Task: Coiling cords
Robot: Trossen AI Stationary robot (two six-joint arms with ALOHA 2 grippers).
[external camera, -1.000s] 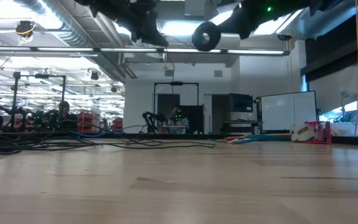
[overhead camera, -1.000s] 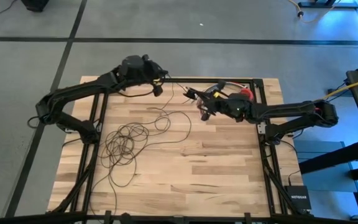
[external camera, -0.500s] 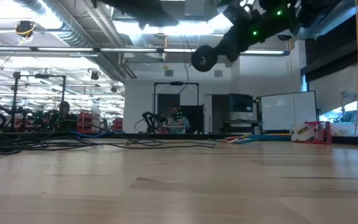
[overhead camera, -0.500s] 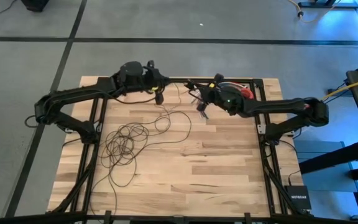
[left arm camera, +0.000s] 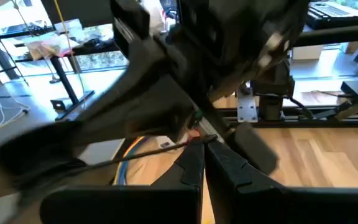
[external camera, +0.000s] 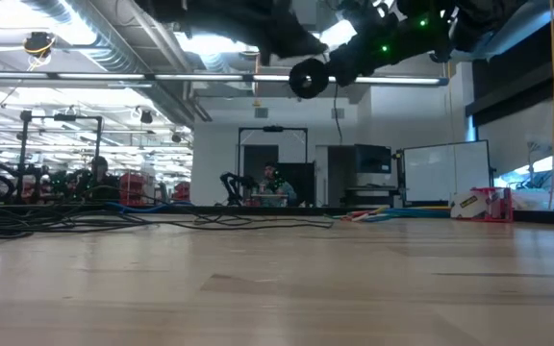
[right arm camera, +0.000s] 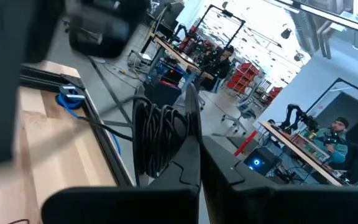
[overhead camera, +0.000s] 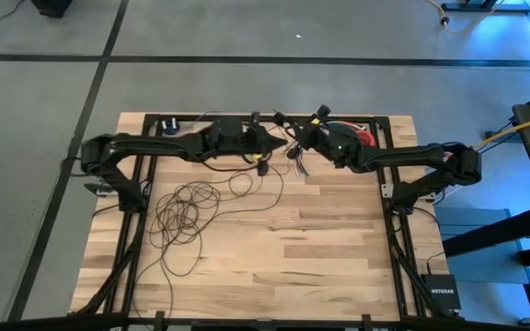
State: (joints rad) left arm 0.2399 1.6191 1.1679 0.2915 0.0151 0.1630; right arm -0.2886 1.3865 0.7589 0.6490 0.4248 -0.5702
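The cords are one thin dark wire. Part of it lies in loose loops (overhead camera: 187,210) on the wooden table's left half. Another part is wound into a small coil (right arm camera: 159,134), which also shows as a dark ring high over the table (external camera: 308,77). My right gripper (overhead camera: 294,140) is shut on that coil near the far edge. My left gripper (overhead camera: 272,149), reaching in from the left, is shut on a strand of the wire just beside it. Its fingertips (left arm camera: 204,144) nearly meet the right hand. My left gripper pinches a single strand of the wire (left arm camera: 188,142) between its fingertips, coming in about level from the table's left. The strand runs off sideways from the fingers in a straight line, clear of the table. My right gripper holds the coil's bundled turns (right arm camera: 166,149) between its two fingers, several turns together. It reaches about level from the table's right side. The coil stands up past the fingertips, lifted well clear of the table.
A bundle of coloured wires with a red piece (overhead camera: 364,138) lies at the far right corner, and a small blue thing (overhead camera: 169,126) at the far left. Black frame rails run along the far edge (overhead camera: 339,118) and both sides. The table's near right part is bare wood (overhead camera: 320,248).
My left gripper has swung toward the table's right and slightly down, tipping more level, and now sits close beside the right gripper. My right gripper shifted a little toward the far edge with the coil, then held still. The loops on the table stayed put.
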